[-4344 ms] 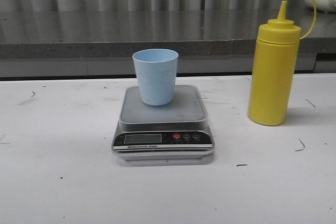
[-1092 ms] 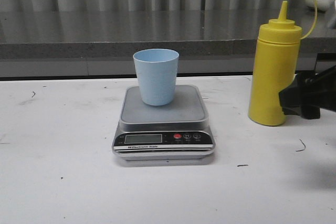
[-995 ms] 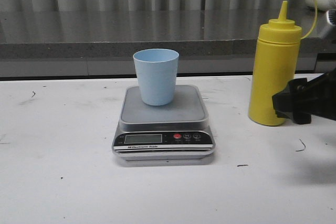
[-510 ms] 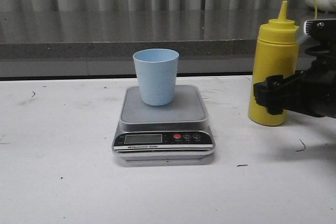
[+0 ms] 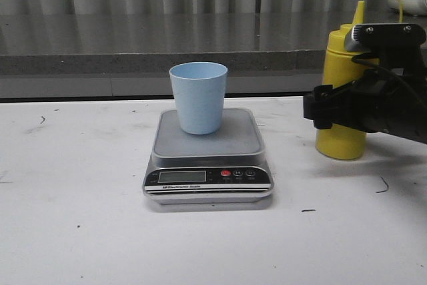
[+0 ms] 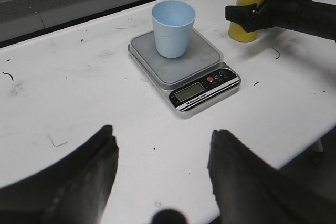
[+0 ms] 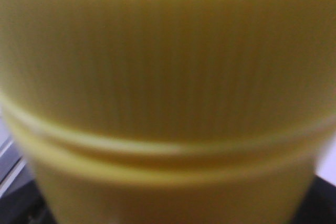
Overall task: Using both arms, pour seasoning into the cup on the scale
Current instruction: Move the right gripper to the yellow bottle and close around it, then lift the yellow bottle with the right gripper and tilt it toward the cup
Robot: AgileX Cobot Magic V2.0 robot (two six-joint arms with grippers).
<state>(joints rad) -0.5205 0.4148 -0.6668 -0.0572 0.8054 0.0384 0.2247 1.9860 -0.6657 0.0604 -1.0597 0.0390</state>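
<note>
Seasoning (image 5: 341, 143) is standing upright on the white table (image 5: 80, 231) in the front view, and the right end effector (image 5: 320, 108) is reaching in from the right edge at the level of the bottle's middle, its black body lying roughly level and crossing in front of the yellow wall. One black finger (image 5: 313, 107) is poking out past the bottle on the side toward the cup (image 5: 197, 97). Whether the fingers are pressing the bottle or only flanking it, I cannot tell here. The nozzle is rising above the wrist hardware, and the tethered cap is sticking up on its strap above the arm. The pale blue cup is sitting upright on the rear part of the scale (image 5: 207, 158), well apart from the right end effector, on its finger side.

From the left wrist, the left end effector (image 6: 163, 156) is hovering over the table with its two dark fingers (image 6: 102, 156) spread wide and nothing between them. Ahead of it the scale (image 6: 184, 72) is lying with its display facing the camera, the cup (image 6: 173, 22) on its platform. Farther off, the seasoning (image 6: 247, 9) is showing only its lower body, with the right end effector (image 6: 239, 13) across it.

From the right wrist, the seasoning (image 7: 168, 93) is filling nearly the whole view, blurred, a ridge running across its yellow wall; the fingers are hardly showing, so their state stays unclear.
</note>
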